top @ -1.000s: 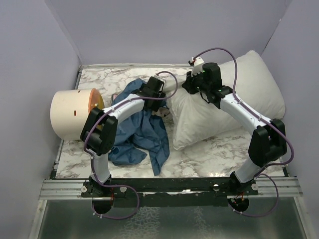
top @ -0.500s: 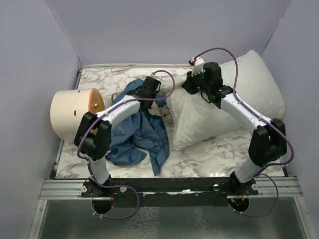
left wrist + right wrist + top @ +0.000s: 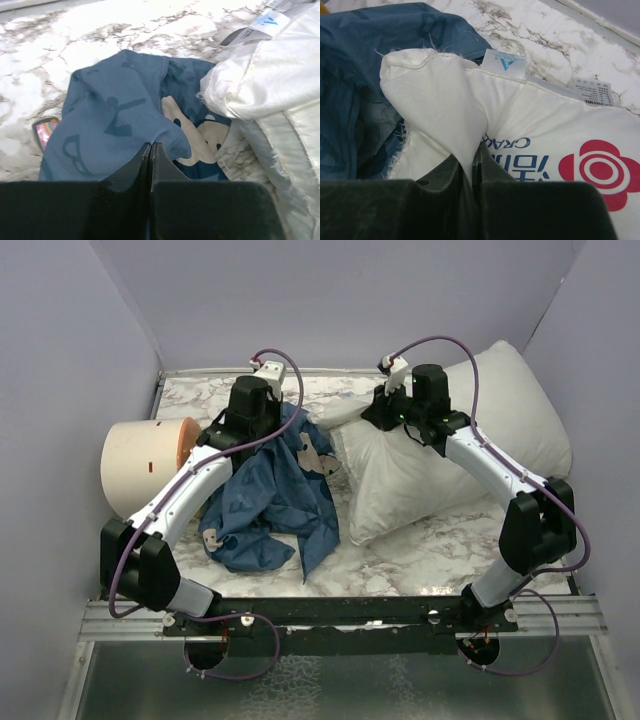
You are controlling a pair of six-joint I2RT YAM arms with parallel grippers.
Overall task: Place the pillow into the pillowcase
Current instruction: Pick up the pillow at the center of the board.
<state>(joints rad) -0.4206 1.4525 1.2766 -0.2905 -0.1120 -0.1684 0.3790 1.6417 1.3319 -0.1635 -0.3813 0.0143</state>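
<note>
The plump white rectangular fabric pillow (image 3: 460, 465), printed with a red round logo (image 3: 599, 172) and dark lettering, lies on the right half of the marble-patterned surface (image 3: 430, 550). Its far left corner is pinched up in the right hand (image 3: 472, 167), whose fingers are clamped together on a fold of the white cloth. Small white tags (image 3: 504, 63) are sewn at that corner. Touching the pillow's left edge, the crumpled blue printed fabric pillowcase (image 3: 275, 505) sits in a heap at centre-left. The left hand (image 3: 150, 150) is closed tight on a raised fold of it. A cream cylindrical tub (image 3: 140, 468) lies on its side at the far left.
</note>
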